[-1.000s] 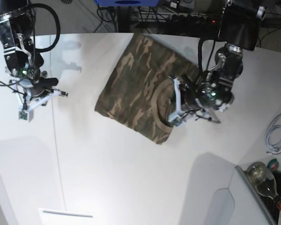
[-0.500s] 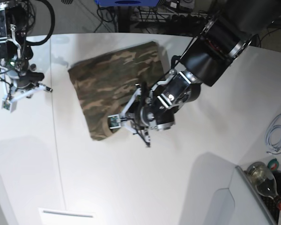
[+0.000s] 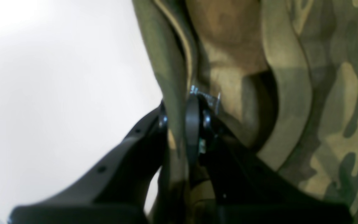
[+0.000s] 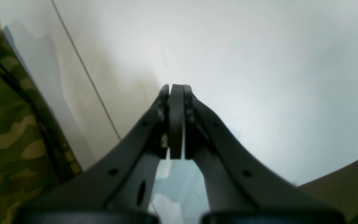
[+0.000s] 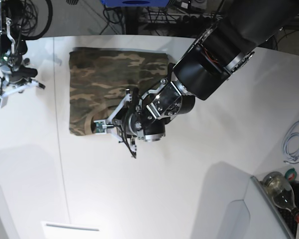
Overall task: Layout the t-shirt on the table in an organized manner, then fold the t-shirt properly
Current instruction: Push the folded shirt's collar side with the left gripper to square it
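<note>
My left jaws are clenched on the shirt, pinching a fold of cloth at the collar band; the tan inner neck lies just beyond the tips, the white bench to one side. In the base view this grip sits at the shirt's near edge, by the collar corner. My right jaws are pressed together on nothing, poised over bare bench, with the shirt's far side edge off to their left and apart from them.

The risk I see: I hold only a thin ridge of collar. If I drag further on one point, the band could slip out, or the cloth could stretch and bunch behind my grip, so the shirt skews instead of lying square. Pinching both layers would also pull the back panel along and leave a wrinkle under the front. With my right jaws idle, nothing pins the opposite side, so the whole shirt may simply slide.

Against a second ago, the shirt has swung from a tilted diamond to nearly square and has travelled across the bench toward my right arm; my left arm has reached far over with it, and my right jaws have drawn back toward the bench edge.
</note>
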### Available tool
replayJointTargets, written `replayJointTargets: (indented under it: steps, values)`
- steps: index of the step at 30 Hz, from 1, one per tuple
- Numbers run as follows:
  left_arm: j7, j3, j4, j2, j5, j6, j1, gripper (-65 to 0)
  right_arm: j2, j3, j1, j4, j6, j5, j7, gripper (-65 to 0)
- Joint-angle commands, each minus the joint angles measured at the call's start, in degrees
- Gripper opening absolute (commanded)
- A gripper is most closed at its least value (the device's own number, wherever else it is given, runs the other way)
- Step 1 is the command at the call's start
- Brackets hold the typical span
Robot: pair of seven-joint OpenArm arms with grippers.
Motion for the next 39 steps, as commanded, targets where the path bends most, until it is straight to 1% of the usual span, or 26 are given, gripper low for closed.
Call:
replayJointTargets:
  steps: [1,19,20,22,24,26,28,30,32,36,39]
  values:
    - [-0.62,-0.2,0.64,0.62,-0.21,0.4,-1.48,-65.0,0.71,0.4,0.38,1.08,0.02,-0.12,1.13,-65.0]
    - [-0.18,-0.29,0.91,0.62,-0.21,0.31,-2.44,-65.0,0.63,0.14,0.73,0.73,0.02,-0.12,1.13,-65.0]
    - [-0.18,-0.29,0.91,0.62,-0.21,0.14,-2.53,-60.7,0.63,0.14,0.73,0.73,0.02,-0.12,1.13,-65.0]
    - [-0.18,-0.29,0.99,0.62,-0.21,0.05,-2.71,-45.1,0.63,0.23,0.73,0.73,0.02,-0.12,1.13,-65.0]
    - [-0.18,-0.29,1.96,0.35,-0.21,0.05,-2.71,-32.7,0.63,0.23,0.82,0.73,0.02,-0.12,1.13,-65.0]
    - [-0.18,-0.29,3.63,0.26,-0.21,0.05,-2.71,-23.2,0.63,0.14,1.08,0.64,0.02,-0.12,1.13,-65.0]
    - [0.43,-0.29,6.0,0.18,-0.21,0.05,-2.71,-17.3,0.63,0.14,1.35,0.64,0.02,-0.12,1.13,-65.0]
    - [3.34,-0.38,9.08,-0.53,-0.21,0.05,-2.8,-14.3,0.63,0.14,1.52,0.64,0.02,-0.12,1.13,-65.0]
    - [5.62,-0.29,12.77,-0.79,-0.21,0.05,-3.41,-13.8,0.63,0.05,1.52,0.64,0.02,-0.12,1.13,-65.0]
    - [10.1,-0.29,21.83,-3.69,-0.56,0.05,-3.59,-13.8,0.63,0.05,1.52,0.99,0.02,-0.12,1.13,-65.0]
    - [14.32,-0.55,30.18,-7.12,-0.83,0.05,-2.36,-14.2,0.63,0.05,1.26,1.69,0.02,-0.12,1.13,-65.0]
